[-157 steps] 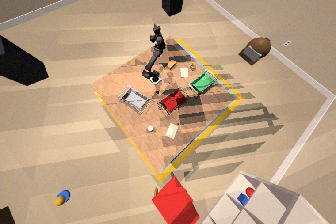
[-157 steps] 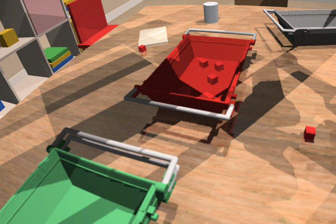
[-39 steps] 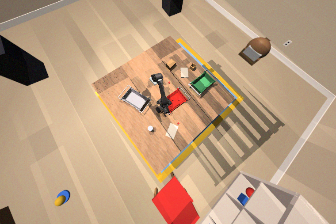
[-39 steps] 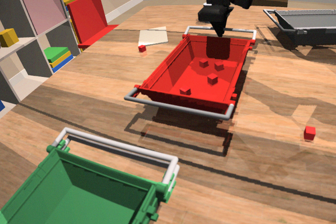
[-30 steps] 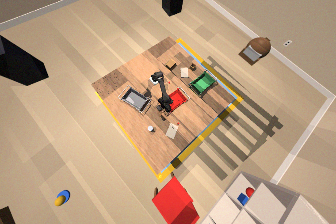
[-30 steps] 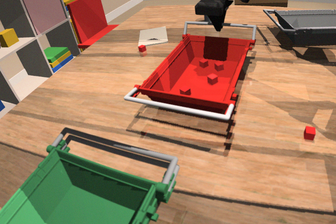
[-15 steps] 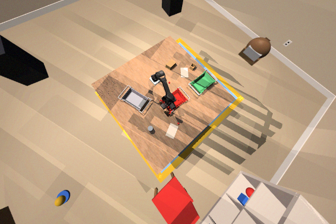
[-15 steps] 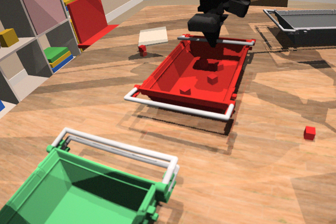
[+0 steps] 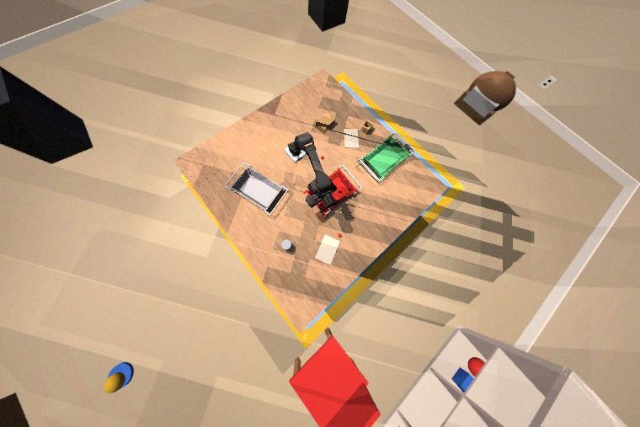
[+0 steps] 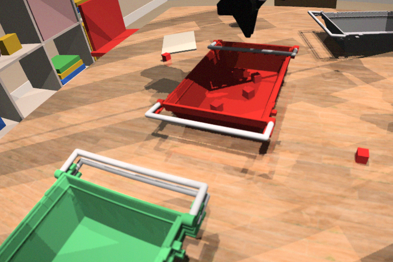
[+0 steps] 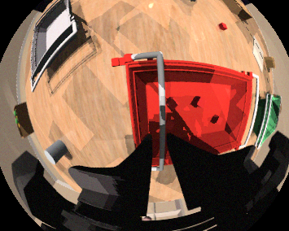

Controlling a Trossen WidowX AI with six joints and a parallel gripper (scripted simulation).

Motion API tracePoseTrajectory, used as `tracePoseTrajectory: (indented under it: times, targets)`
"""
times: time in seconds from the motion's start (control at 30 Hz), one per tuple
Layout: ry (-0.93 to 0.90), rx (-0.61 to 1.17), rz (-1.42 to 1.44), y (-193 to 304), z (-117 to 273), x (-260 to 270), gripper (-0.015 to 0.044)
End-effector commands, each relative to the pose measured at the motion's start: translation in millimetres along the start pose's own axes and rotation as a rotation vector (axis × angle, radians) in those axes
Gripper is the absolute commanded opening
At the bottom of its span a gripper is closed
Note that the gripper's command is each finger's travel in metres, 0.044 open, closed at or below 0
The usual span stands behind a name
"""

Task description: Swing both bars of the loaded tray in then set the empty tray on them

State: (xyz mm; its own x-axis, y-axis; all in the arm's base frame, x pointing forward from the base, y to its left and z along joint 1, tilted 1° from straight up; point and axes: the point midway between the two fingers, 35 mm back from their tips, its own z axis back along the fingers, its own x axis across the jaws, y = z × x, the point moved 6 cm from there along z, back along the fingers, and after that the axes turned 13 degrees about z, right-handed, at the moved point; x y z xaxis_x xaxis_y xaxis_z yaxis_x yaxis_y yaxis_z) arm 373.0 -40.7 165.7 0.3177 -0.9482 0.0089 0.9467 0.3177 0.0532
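Above the bar lying inward across the red tray, my slightly open, empty pincer should confirm its seating, then rise straight without snagging it.

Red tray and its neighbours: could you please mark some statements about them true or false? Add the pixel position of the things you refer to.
1. One bar [image 10: 252, 50] [image 11: 161, 98] lies across the top of the red tray [image 9: 345, 189] [image 10: 218, 113] [image 11: 194, 65]. True.
2. The opposite bar [image 9: 351, 176] [image 10: 206, 128] [image 11: 256, 110] is swung in too. False: it sticks outward past the tray's end.
3. A loose red block [image 9: 322, 157] [image 10: 362, 155] [image 11: 222, 26] lies on the table outside it. True.
4. The green tray [image 9: 387, 157] [image 10: 95, 233] [image 11: 271, 118] sits on the bars. False: it stands apart on the table.
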Motion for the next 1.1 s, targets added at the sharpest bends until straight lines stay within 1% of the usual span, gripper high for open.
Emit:
tracePoseTrajectory:
  times: [0.0, 0.77, 0.9, 1.07]
  targets:
    - [0.002, -0.004, 0.001, 0.3, -2.4, -0.3, 0.0082]
    - [0.002, -0.004, 0.001, 0.6, -0.6, -0.2, 0.0082]
    - [0.002, -0.004, 0.001, 2.5, 24.1, 0.7, 0.0082]
    - [0.002, -0.005, 0.001, -1.2, 80.3, -1.1, 0.0082]
